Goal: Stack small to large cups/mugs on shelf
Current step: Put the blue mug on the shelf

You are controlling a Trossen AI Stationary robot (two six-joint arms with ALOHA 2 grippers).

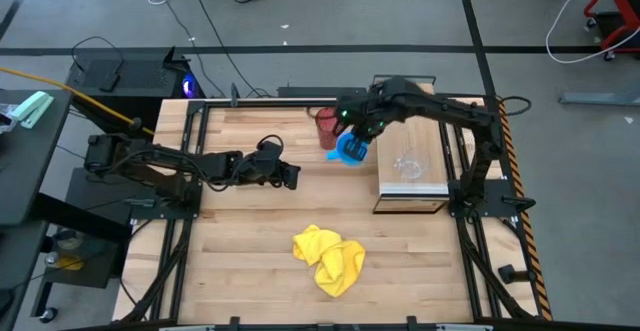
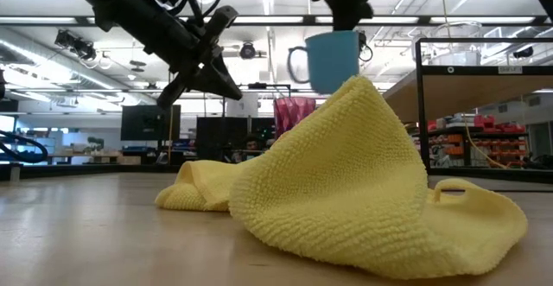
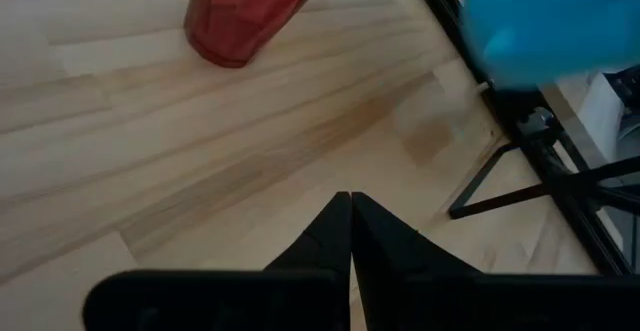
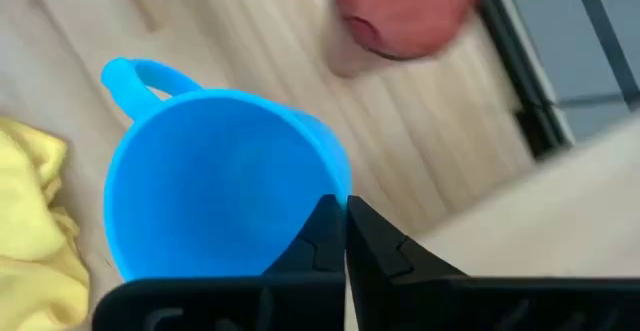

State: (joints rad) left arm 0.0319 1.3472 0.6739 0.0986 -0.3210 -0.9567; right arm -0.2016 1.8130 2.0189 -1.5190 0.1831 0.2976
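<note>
My right gripper (image 4: 343, 206) is shut on the bright blue mug (image 4: 220, 181), held in the air just left of the shelf (image 1: 425, 141). The mug also shows in the low view (image 2: 333, 60) and the high view (image 1: 350, 151). The dark red tumbler (image 1: 327, 126) stands on its base on the tabletop just beyond the mug. The small clear cup (image 1: 408, 164) stands on the shelf. My left gripper (image 3: 350, 211) is shut and empty, over the table's middle (image 1: 290, 176), left of the mug. My right gripper pinches the mug's rim (image 4: 338, 171) on the side opposite the handle (image 4: 135, 76), one finger inside the mug and one outside. The fingers come from above, pointing down. The mug hangs upright, mouth up, lifted clear of the table (image 2: 333, 60).
A crumpled yellow cloth (image 1: 330, 256) lies on the table near the front edge, filling much of the low view (image 2: 346, 182). Black frame posts (image 1: 470, 161) stand around the shelf. Bare tabletop (image 1: 240, 231) lies at the near left.
</note>
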